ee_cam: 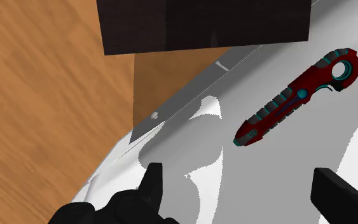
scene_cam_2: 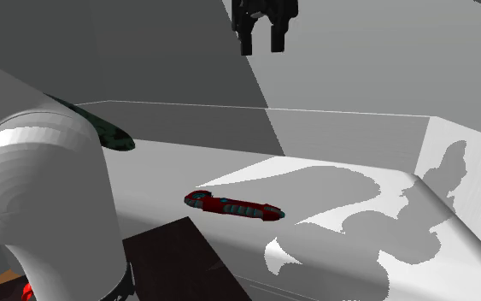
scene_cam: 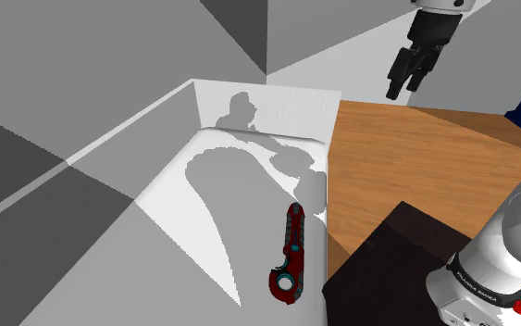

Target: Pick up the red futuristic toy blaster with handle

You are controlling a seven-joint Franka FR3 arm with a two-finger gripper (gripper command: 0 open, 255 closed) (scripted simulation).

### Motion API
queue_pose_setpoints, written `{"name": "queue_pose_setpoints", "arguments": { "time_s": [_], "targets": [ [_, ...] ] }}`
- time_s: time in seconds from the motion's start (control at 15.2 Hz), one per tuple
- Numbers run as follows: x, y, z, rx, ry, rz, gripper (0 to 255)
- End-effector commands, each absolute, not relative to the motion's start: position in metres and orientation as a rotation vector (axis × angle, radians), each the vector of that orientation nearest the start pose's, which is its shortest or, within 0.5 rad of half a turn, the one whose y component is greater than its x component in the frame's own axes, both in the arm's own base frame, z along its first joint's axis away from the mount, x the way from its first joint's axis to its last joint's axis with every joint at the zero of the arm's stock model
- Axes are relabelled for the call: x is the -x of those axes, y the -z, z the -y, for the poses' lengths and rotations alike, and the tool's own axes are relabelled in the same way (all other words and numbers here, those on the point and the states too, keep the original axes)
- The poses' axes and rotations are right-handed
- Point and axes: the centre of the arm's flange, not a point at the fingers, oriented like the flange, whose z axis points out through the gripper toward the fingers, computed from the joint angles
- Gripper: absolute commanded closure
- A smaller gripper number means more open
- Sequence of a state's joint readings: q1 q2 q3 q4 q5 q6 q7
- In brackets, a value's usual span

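The blaster [scene_cam: 289, 255] is red with blue-green bits and grey ribs; the tub [scene_cam: 240, 120] is white with grey shadows; the wood [scene_cam: 406, 157] is brown with darker streaks; the stand [scene_cam: 388, 269] is very dark brown; the gripper [scene_cam: 404, 91] is black; the arm [scene_cam: 517, 231] is white; the walls [scene_cam: 82, 56] are grey.

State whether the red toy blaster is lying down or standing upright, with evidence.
Lying down: the blaster rests lengthwise on the white surface, the open hand above it.

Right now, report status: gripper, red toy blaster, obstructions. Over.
Black two-finger gripper open, empty, high above. Red elongated toy blaster with teal trim lying flat in white walled basin, untouched. Nothing seen between them.
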State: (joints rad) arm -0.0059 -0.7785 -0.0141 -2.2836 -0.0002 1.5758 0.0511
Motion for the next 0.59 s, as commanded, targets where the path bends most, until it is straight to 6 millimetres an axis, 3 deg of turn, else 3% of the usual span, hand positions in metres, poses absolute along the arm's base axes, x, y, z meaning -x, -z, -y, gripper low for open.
{"name": "queue_pose_setpoints", "arguments": {
  "time_s": [0.0,0.53],
  "targets": [
    [-0.31,-0.623,0.008,3.127,0.11,-0.105,0],
    [-0.313,-0.53,-0.042,3.101,0.094,-0.374,0]
  ]
}}
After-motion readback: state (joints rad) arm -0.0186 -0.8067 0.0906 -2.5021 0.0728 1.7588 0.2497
